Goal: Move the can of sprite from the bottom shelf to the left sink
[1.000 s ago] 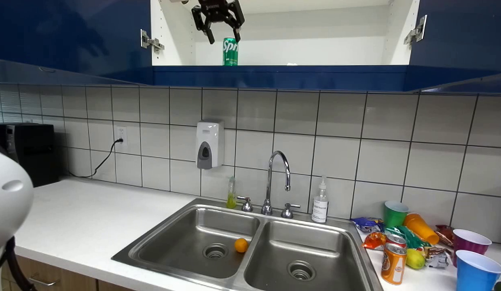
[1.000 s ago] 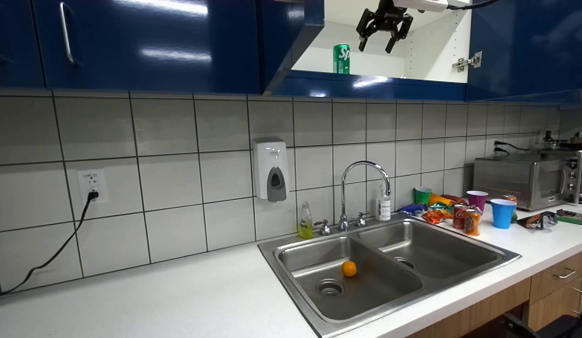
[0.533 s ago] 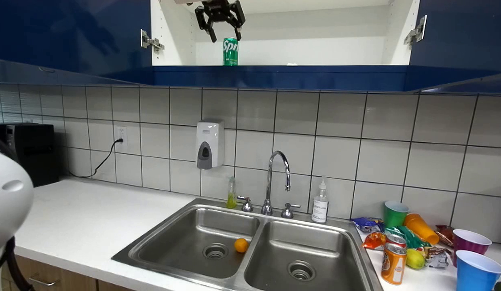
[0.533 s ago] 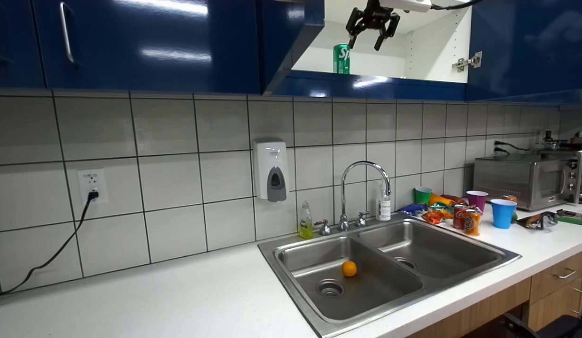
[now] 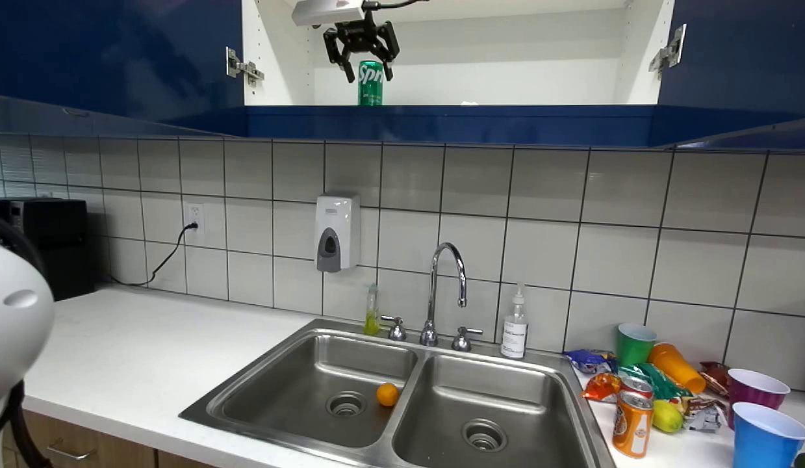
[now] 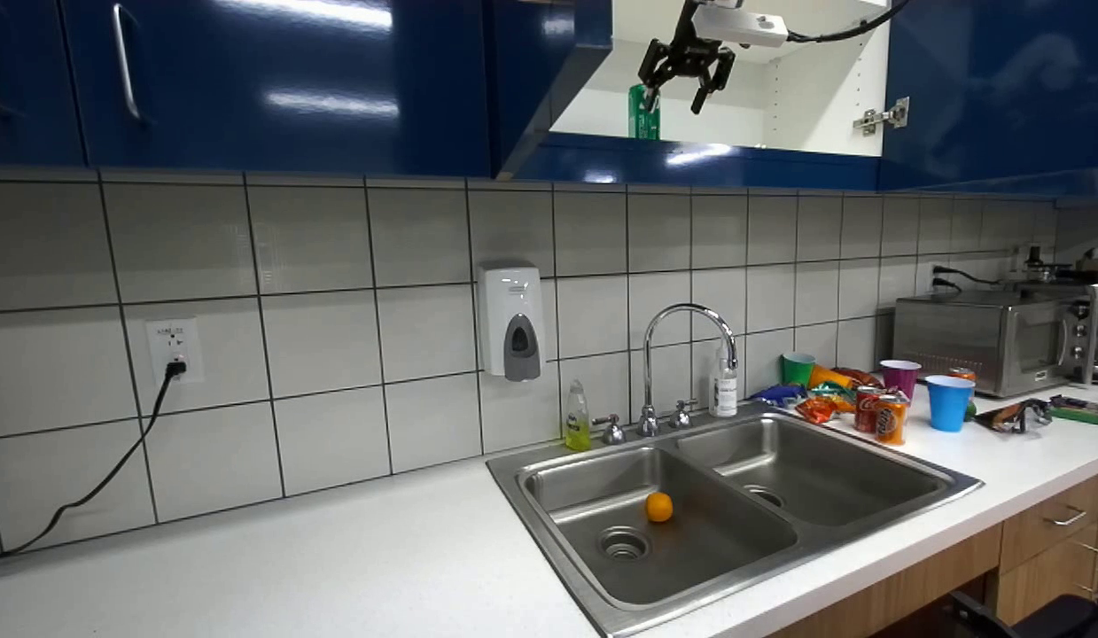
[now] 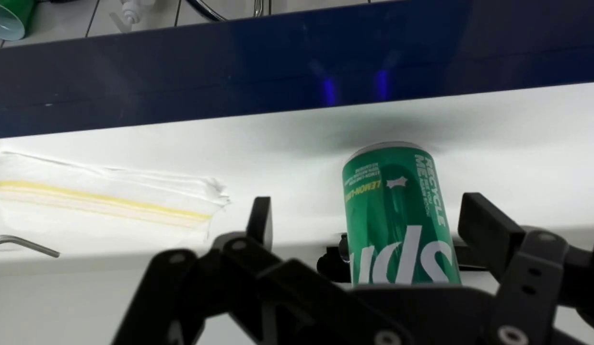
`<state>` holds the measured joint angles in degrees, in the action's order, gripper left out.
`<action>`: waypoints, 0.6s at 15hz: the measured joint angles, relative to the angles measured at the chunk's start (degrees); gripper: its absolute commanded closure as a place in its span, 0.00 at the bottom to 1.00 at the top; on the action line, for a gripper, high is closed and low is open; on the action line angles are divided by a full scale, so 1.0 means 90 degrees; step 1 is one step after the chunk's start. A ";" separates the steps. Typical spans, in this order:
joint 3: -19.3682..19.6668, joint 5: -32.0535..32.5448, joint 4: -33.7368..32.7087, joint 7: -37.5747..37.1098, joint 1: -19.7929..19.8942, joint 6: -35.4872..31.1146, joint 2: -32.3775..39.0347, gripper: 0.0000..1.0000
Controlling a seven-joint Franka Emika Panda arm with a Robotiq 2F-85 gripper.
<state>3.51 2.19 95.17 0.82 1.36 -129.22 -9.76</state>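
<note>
The green can of sprite stands upright in the open white cabinet, in both exterior views. In the wrist view the can shows upside down on the white bottom shelf. My gripper points down over the can's upper part; it also shows in an exterior view. In the wrist view the gripper is open, with the can between its fingers, nearer the right finger, and gaps on both sides. The left sink basin is below, also seen in an exterior view.
An orange lies in the left basin. The faucet arches over the sink, beside the right basin. A white cloth lies on the shelf. A blue front rail edges the cabinet. Cups, wrappers and cans stand right of the sink.
My gripper has moved down and slightly right in an exterior view, and left and down in an exterior view, coming over the can. The can has not moved. The gripper stays open.
</note>
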 measured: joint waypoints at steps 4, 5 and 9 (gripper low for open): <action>-0.0003 0.0000 -0.0163 0.0000 0.0000 -0.0020 0.0260 0.00; -0.0006 0.0000 -0.0188 0.0001 -0.0001 -0.0033 0.0312 0.00; -0.0044 0.0000 -0.0294 0.0004 -0.0015 -0.0039 0.0464 0.00</action>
<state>3.11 2.19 92.53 0.86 1.22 -129.57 -5.58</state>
